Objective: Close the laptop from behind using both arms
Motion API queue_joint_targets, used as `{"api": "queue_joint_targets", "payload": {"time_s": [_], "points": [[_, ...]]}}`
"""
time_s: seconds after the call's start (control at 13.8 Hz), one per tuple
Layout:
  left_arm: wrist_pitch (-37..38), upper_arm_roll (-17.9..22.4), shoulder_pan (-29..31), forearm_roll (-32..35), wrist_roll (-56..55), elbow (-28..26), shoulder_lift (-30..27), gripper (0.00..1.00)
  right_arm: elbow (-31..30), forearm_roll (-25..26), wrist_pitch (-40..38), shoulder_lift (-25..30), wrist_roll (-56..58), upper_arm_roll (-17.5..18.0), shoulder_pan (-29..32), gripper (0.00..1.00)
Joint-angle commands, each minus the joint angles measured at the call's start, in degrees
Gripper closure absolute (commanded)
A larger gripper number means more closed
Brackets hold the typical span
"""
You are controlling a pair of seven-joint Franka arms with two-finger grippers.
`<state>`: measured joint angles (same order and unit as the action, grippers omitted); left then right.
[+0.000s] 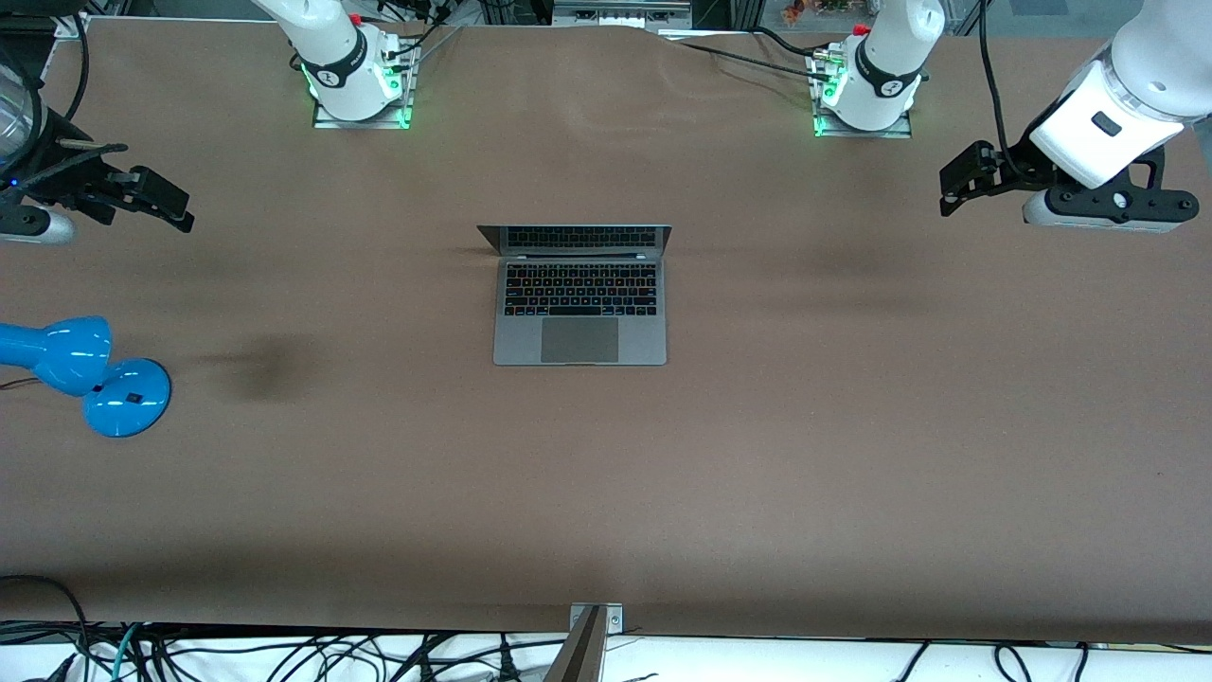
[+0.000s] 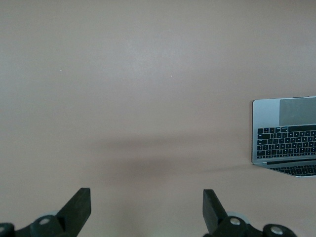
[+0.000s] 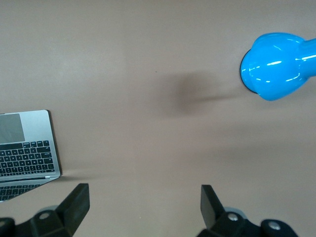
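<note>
Laptop sits open at mid-table w/ lid up, keyboard and trackpad facing the front camera. Left gripper hangs over bare table toward the left arm's end, fingers spread wide, nothing btwn them; laptop lies well apart from those fingertips. Right gripper hangs over the right arm's end, fingers also wide, empty. Blue desk lamp lies on the table near the right gripper, closer to the front camera than it.
</note>
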<state>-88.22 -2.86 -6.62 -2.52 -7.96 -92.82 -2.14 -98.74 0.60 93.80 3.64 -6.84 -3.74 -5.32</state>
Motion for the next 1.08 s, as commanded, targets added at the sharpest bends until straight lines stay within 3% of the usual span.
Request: {"api": "queue_joint_targets", "payload": {"time_s": [0.0, 0.72, 1.01], "points": [[0.5, 0.0, 0.0, 1.4, 0.6, 0.4, -0.1, 0.0, -1.1, 0.7, 0.3, 1.2, -0.6, 0.5, 0.3, 0.0], [1.5, -0.3, -0.5, 1.1, 0.9, 0.5, 0.7, 0.0, -0.8, 0.7, 0.6, 1.3, -0.9, 0.3, 0.4, 0.0], [1.4, -0.3, 0.1, 0.7, 0.7, 3.3, 4.0, 0.0, -0.9, 0.7, 0.2, 1.3, -0.1, 0.3, 0.4, 0.0]]}}
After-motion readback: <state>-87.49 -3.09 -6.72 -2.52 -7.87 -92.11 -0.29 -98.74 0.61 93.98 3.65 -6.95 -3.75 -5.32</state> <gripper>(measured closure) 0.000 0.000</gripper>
